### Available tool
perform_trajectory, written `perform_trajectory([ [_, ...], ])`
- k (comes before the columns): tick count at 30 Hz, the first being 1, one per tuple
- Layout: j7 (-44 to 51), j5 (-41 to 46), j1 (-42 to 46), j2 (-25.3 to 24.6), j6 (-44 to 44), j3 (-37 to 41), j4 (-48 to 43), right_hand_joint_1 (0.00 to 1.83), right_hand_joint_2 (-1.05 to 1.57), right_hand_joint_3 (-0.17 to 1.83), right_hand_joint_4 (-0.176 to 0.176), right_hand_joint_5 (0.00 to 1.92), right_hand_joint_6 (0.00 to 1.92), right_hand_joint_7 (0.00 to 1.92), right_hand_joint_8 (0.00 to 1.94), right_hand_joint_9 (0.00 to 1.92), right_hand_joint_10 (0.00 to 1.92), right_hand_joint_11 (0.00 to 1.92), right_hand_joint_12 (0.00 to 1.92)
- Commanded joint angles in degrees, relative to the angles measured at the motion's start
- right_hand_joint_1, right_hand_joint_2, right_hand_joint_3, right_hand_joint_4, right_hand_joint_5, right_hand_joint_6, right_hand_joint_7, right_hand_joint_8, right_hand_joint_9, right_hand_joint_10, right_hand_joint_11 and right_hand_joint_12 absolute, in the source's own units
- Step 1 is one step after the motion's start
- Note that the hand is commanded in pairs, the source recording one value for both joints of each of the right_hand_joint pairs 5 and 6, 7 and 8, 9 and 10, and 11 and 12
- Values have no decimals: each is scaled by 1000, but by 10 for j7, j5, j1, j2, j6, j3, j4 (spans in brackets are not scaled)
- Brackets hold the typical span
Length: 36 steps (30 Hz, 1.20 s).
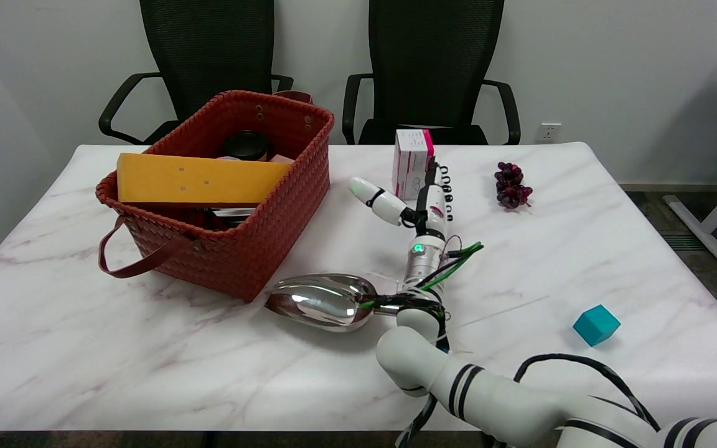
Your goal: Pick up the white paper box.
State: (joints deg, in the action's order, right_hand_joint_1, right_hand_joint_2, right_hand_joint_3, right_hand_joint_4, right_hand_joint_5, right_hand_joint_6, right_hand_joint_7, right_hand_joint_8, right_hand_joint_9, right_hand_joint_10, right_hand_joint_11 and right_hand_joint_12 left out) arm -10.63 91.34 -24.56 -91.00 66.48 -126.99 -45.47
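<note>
The white paper box, with pink edges and print, stands upright near the table's far edge, right of the basket. My right hand reaches in from the lower right and sits just in front of the box. Its thumb sticks out to the left and its fingers lie along the box's right front side. The hand is spread and nothing is between the thumb and fingers. I cannot tell whether the fingers touch the box.
A red woven basket holding a yellow envelope and a dark jar stands at the left. A shiny metal scoop lies beside my forearm. Dark grapes and a teal cube lie to the right.
</note>
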Motion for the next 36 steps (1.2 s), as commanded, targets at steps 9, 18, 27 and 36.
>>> perform_trajectory([
  [9, 11, 51, -36, -14, 35, 7, -12, 840, 374, -175, 0, 0, 0, 0, 0, 0, 0, 0, 0],
  [18, 121, 129, -46, -14, 27, 6, -74, 869, 313, -175, 0, 0, 0, 0, 0, 0, 0, 0, 0],
  [27, 214, 169, -82, -16, 44, 7, -62, 897, 309, -175, 0, 0, 0, 0, 0, 0, 0, 0, 0],
  [36, 281, 192, -101, -13, 64, 19, -49, 905, 293, -175, 0, 0, 0, 0, 0, 0, 0, 0, 0],
])
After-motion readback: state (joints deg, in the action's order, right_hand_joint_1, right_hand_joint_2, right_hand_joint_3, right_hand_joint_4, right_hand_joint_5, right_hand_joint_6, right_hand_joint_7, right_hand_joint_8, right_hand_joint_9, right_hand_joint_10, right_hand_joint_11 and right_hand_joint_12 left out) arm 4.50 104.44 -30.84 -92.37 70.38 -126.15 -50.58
